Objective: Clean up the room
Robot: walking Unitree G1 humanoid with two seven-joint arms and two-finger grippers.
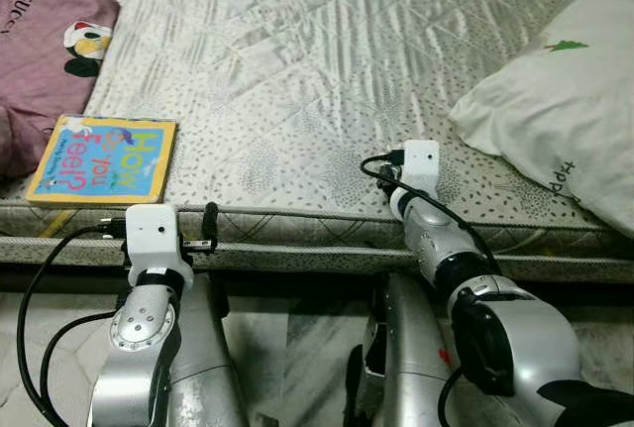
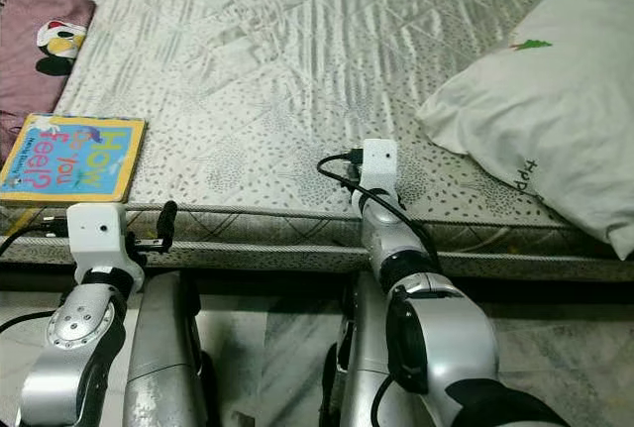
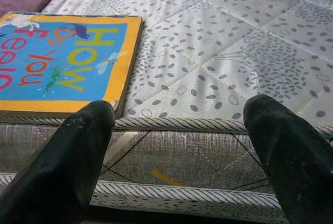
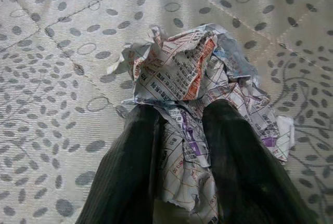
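A crumpled newspaper [image 4: 192, 99] is gripped between the closed fingers of the right gripper [image 4: 179, 130] on the bed [image 1: 327, 60], near the mattress's front edge. The left gripper [image 3: 179, 146] is held wide apart and empty at that edge, beside a picture book [image 1: 104, 160].

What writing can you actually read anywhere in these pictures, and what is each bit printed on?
"How", "do", "you", "feel": big coloured letters on the blue and yellow book at the mattress edge.
"GUCCI": seemingly, on the purple blanket, partly cut off.
Dark letters on the white pillow: only partly readable, something like "Happ".
Dense print on the crumpled paper in the right gripper: too small to read.
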